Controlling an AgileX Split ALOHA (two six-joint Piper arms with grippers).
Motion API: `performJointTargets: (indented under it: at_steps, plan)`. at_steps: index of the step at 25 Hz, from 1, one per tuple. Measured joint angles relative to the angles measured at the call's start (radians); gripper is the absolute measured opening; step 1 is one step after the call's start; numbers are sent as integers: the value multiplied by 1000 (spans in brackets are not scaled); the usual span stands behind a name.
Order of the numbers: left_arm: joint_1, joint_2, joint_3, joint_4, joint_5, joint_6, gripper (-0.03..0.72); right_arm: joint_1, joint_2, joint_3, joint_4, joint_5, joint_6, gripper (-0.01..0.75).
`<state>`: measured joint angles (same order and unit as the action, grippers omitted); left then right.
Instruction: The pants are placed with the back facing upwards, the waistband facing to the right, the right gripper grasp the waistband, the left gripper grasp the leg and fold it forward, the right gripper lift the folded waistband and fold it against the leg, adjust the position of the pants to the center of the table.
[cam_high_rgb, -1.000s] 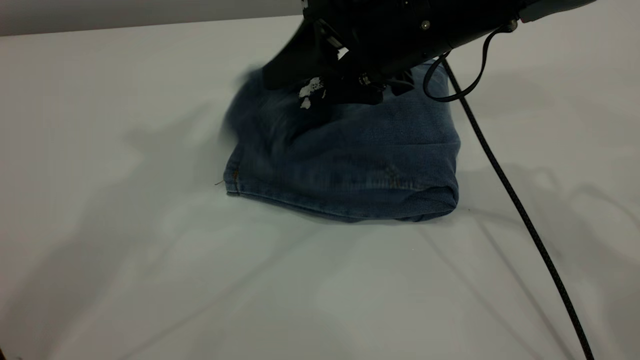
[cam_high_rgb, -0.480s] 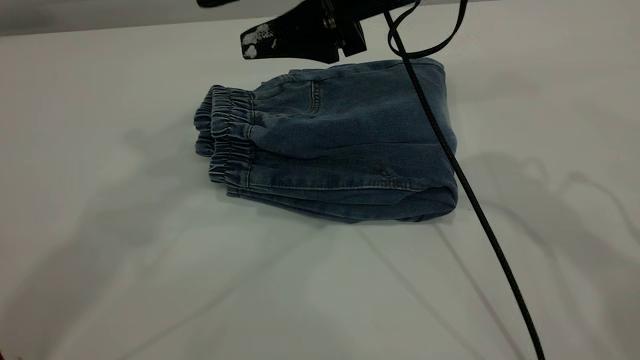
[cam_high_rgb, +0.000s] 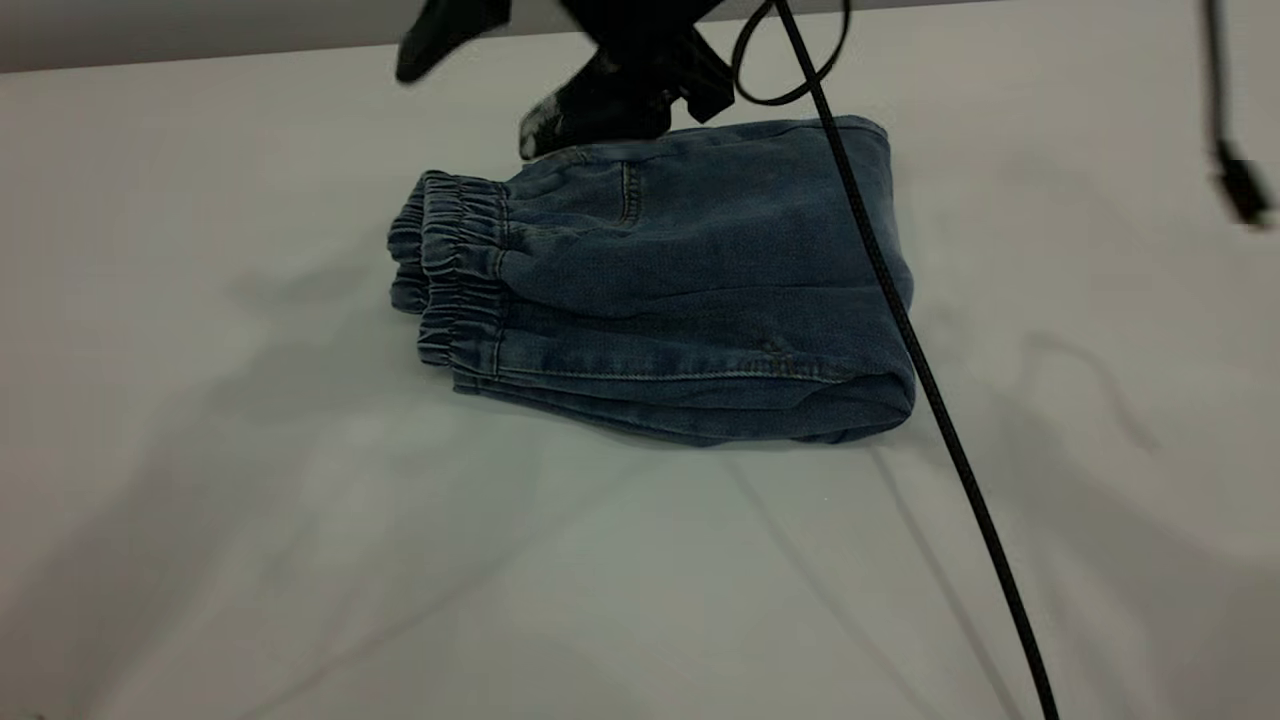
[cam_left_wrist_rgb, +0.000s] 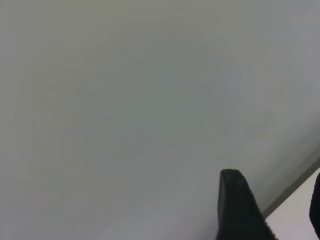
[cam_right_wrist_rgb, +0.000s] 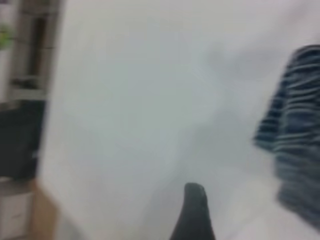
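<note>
The pants (cam_high_rgb: 700, 270) lie folded into a compact blue denim bundle on the white table (cam_high_rgb: 250, 480). Their gathered waistband (cam_high_rgb: 455, 270) sits on top at the bundle's left end and also shows in the right wrist view as the waistband (cam_right_wrist_rgb: 295, 135). The leg is hidden under the fold. My right gripper (cam_high_rgb: 466, 110) hovers over the bundle's far left corner, open and holding nothing, and one of its fingers (cam_high_rgb: 545, 125) carries white marks. My left gripper (cam_left_wrist_rgb: 274, 176) is out of the exterior view; its wrist view shows it open over bare surface.
A black cable (cam_high_rgb: 900, 330) from the right arm slants across the right part of the pants and down over the table. A blurred black cable end (cam_high_rgb: 1240, 190) hangs at the far right. The table's far edge (cam_high_rgb: 200, 55) runs just behind the pants.
A second ago the right gripper was down on the moving fabric. It has since let go and risen, leaving the waistband folded over to the left, and has now turned slightly.
</note>
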<state>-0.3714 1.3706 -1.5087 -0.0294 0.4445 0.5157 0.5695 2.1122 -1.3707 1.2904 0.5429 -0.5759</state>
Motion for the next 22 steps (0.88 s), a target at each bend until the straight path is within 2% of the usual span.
performJointTargets:
  at_steps: [3,5,9,12,16,22]
  plan:
    - [0,-10,0,0,-4,0,335,4,39,-65,-247,-83,277,477]
    - [0,-15,0,0,-5,1,335,7,61,-111,-410,-93,480,458]
    - [0,-38,0,1,-5,1,335,10,106,-211,-729,-22,864,434]
    - [0,-56,0,1,-5,1,335,10,143,-268,-890,100,1093,433]
    - [0,-76,0,1,-5,1,335,10,188,-275,-1001,157,1298,433]
    - [0,-98,0,0,-4,1,335,30,237,-275,-956,148,1437,432]
